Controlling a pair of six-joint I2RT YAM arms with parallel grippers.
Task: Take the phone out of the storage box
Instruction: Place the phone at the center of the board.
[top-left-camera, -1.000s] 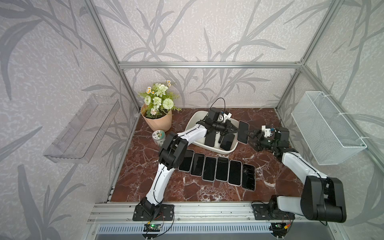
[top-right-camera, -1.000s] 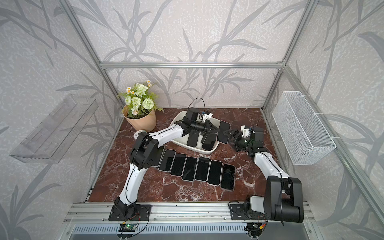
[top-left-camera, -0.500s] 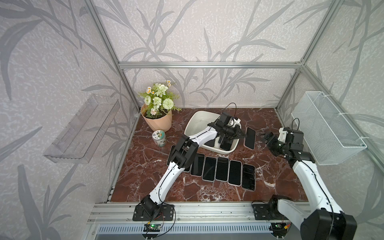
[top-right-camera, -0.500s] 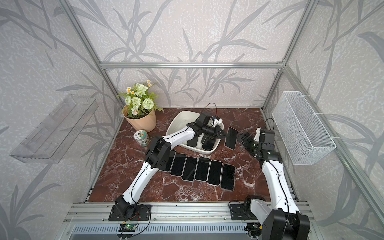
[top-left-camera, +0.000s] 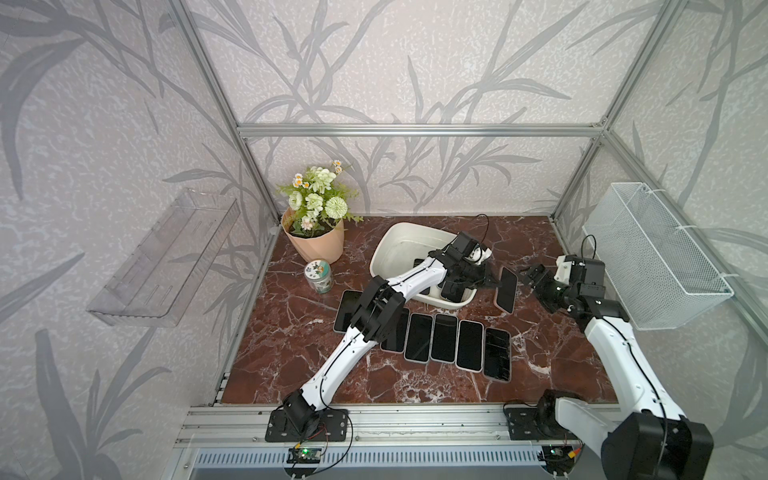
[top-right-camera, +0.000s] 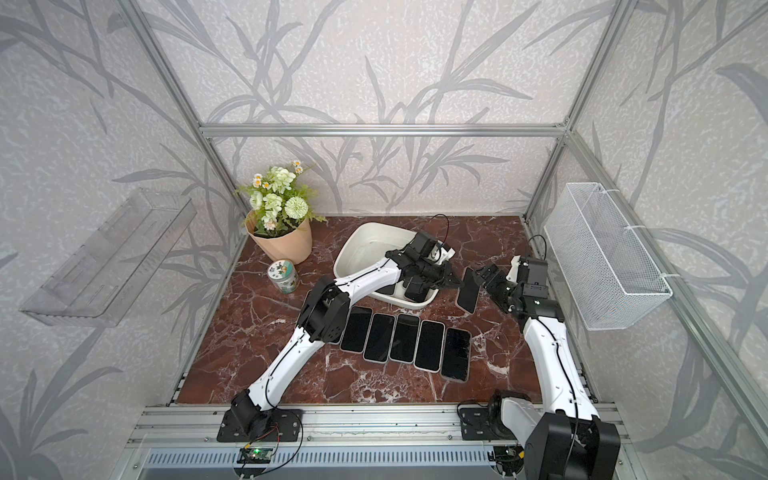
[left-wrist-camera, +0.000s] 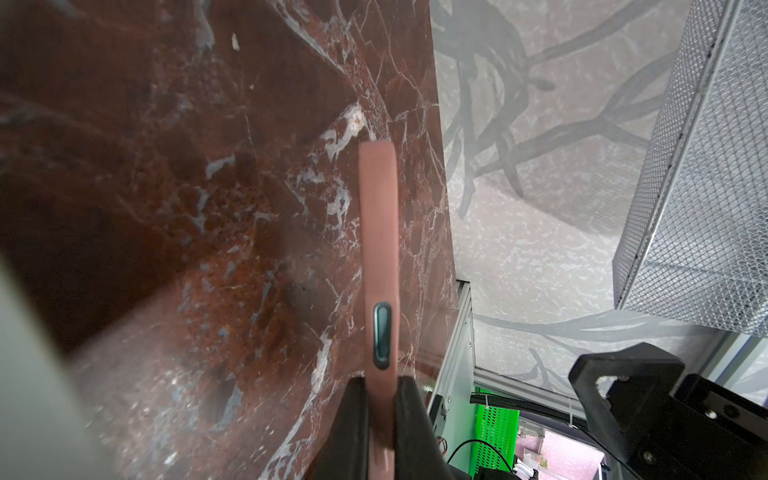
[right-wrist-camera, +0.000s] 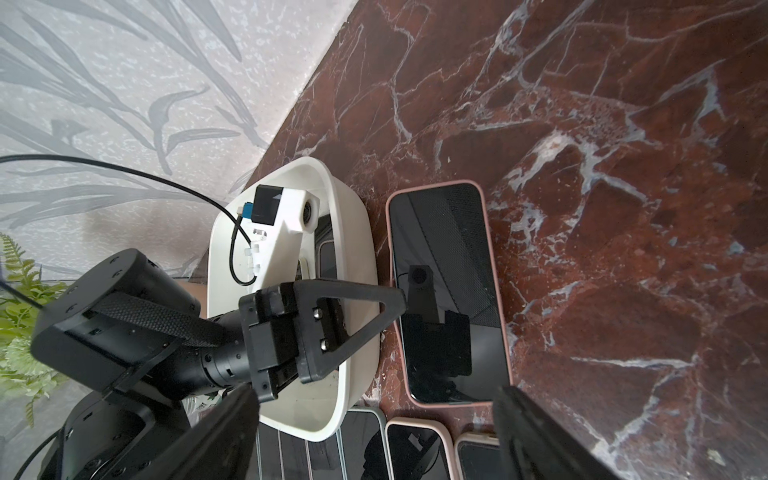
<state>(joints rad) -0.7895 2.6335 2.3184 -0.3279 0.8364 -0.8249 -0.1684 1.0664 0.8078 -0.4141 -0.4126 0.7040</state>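
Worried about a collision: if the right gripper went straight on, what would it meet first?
Likely the pink-cased phone pinched in the left gripper, just ahead of the open right gripper; depth unclear.

The white-and-black left arm (top-left-camera: 409, 279) is stretching forward, its black left claw (top-left-camera: 495, 285) clamping the edge of a pink-cased, dark-screened phone (top-left-camera: 507, 291). The white-and-black right arm (top-left-camera: 623, 357) is standing bent at the elbow, its black right claw (top-left-camera: 535, 276) gaping wide and pointing at that phone.

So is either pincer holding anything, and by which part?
The left pincer pinches the pink-cased phone at the middle of one long edge; the right pincer is open, empty.
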